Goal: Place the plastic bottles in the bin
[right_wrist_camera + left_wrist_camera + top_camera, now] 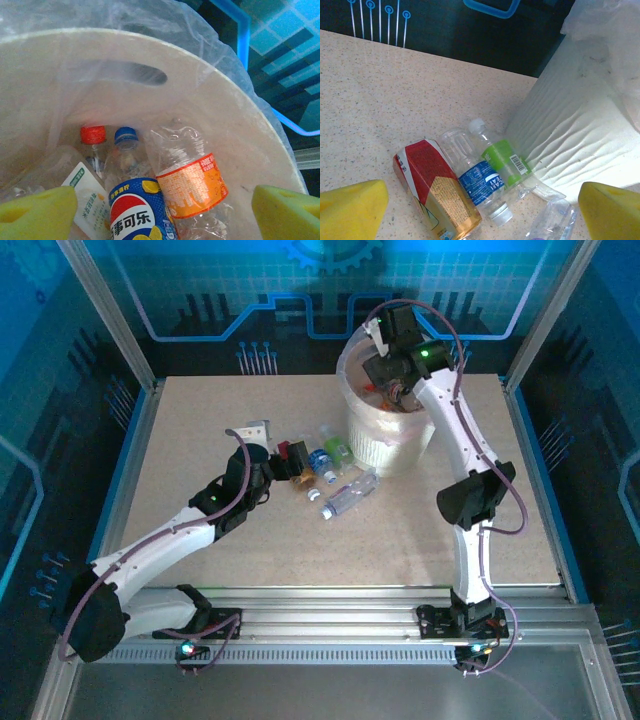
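Observation:
Several plastic bottles lie on the table left of the bin (388,445): a red-labelled one (435,192), a blue-labelled one (480,182), a green-labelled one (506,161) and a clear one (551,220). My left gripper (482,220) is open just short of them, its yellow fingertips (350,206) wide apart and empty. My right gripper (162,220) hangs open over the bin's mouth. Under it, inside the bin, lie an orange-labelled bottle (191,186), a blue cola bottle (137,212), a red-capped bottle (93,135) and a white-labelled one (89,199).
The bin's ribbed white wall (570,140) stands just right of the green-labelled bottle. A translucent bag lines the bin's rim (240,125). From above, the bottles (325,465) cluster between my left gripper (280,462) and the bin, with my right gripper (392,390) above the bin.

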Motion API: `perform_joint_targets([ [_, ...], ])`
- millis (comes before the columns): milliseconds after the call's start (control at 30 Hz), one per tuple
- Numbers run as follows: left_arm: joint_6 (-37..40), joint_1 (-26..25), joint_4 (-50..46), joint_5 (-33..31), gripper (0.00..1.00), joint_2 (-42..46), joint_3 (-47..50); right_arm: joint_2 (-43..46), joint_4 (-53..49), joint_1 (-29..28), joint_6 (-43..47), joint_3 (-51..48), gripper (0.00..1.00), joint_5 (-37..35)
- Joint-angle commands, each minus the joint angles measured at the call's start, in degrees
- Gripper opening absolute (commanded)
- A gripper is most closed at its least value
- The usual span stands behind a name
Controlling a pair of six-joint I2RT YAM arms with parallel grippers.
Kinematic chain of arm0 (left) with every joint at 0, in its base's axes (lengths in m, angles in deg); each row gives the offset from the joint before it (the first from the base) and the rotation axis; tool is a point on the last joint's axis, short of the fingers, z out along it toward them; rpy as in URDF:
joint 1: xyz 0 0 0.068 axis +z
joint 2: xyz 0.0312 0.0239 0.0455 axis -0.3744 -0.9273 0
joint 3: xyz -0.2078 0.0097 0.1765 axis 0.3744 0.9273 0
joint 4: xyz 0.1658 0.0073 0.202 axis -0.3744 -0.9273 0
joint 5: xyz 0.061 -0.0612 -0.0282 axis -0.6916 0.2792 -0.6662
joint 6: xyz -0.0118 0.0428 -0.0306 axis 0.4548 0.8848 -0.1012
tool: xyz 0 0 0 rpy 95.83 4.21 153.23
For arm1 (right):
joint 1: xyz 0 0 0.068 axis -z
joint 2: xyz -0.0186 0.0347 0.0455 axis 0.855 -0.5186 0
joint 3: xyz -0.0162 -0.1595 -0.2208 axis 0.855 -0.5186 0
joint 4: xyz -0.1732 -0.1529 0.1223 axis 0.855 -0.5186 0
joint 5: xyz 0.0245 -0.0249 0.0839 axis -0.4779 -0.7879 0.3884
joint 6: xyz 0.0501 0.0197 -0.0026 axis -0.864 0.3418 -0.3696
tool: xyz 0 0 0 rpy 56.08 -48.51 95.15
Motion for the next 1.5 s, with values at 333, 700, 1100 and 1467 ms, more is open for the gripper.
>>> perform_joint_targets([
  [333,-10.87,1.54,-8.55,-4.01,0.99,-5.62,-3.06,11.32,-7.35,-1.75,-15.25,-1.53,1.0,1.08],
  [700,-14.88,2.01,-14.4,-1.97,0.99,-20.86,-12.06,29.77,-4.53,-2.23,-28.32,-28.82,1.0,-2.15],
  [1100,-16.61,2.94,-18.64,-0.43,0.99,-31.02,-17.86,42.3,-4.23,-1.67,-37.49,-48.88,1.0,-5.25],
  [1467,-16.09,4.11,-17.43,1.7,0.99,-36.25,-19.79,48.07,-2.69,-1.09,-41.38,-56.2,1.0,-4.93],
])
